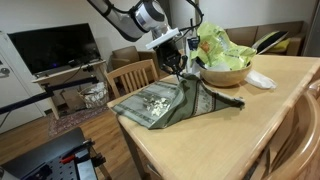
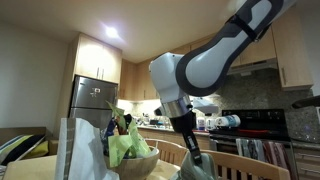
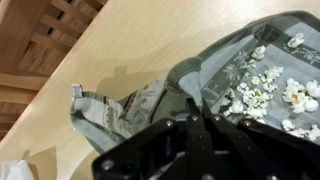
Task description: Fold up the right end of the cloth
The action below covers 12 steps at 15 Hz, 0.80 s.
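Progress: fold judged partway | grey-green rectangular cloth with cream floral band [image 1: 152, 101] spread on wooden surface [image 1: 240, 125], one end held up in a peak | tool [image 1: 184, 70] clamped on that end | laying-over and release not yet done

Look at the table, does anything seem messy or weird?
Yes. The cloth is not lying flat: one end is pinched up into a peak by the gripper, right beside the bowl. A crumpled white napkin lies by the bowl too.

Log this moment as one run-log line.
step: fold not finished | gripper: shut on cloth | cloth: one end lifted off table | bowl: beside cloth
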Available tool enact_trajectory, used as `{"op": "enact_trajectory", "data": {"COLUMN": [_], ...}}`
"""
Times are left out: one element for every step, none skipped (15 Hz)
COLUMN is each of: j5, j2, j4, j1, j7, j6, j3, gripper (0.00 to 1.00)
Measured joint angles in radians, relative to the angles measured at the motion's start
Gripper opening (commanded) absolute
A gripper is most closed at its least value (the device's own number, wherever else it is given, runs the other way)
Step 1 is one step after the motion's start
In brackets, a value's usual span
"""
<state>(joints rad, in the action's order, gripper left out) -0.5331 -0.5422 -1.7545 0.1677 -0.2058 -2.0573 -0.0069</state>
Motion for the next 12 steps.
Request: {"op": "enact_trajectory", "data": {"j5": [-0.007, -0.014, -0.019, -0.027, -0.035, -0.044, -0.053, -0.059, -0.066, -0.075, -0.083, -0.089], "j2": [0.000, 0.000, 0.000, -0.001, -0.002, -0.004, -0.005, -0.007, -0.009, -0.009, -0.010, -0.011], "j4": [0.000, 0.000, 0.000, 0.000, 0.000, 0.000, 0.000, 0.000, 0.000, 0.000, 0.000, 0.000], "j1": [0.004, 0.008, 0.012, 0.014, 0.016, 0.018, 0.020, 0.023, 0.025, 0.026, 0.027, 0.027], "j7": [0.000, 0.000, -0.001, -0.001, -0.002, -0.002, -0.002, -0.003, -0.003, -0.003, -0.003, -0.004], "j6": [0.000, 0.000, 0.001, 0.001, 0.001, 0.001, 0.002, 0.002, 0.003, 0.004, 0.004, 0.005], "j3": [0.001, 0.001, 0.001, 0.003, 0.007, 0.010, 0.014, 0.016, 0.019, 0.022, 0.024, 0.025], "gripper": [0.01, 0.01, 0.01, 0.01, 0.28, 0.29, 0.36, 0.43, 0.51, 0.58, 0.65, 0.73]}}
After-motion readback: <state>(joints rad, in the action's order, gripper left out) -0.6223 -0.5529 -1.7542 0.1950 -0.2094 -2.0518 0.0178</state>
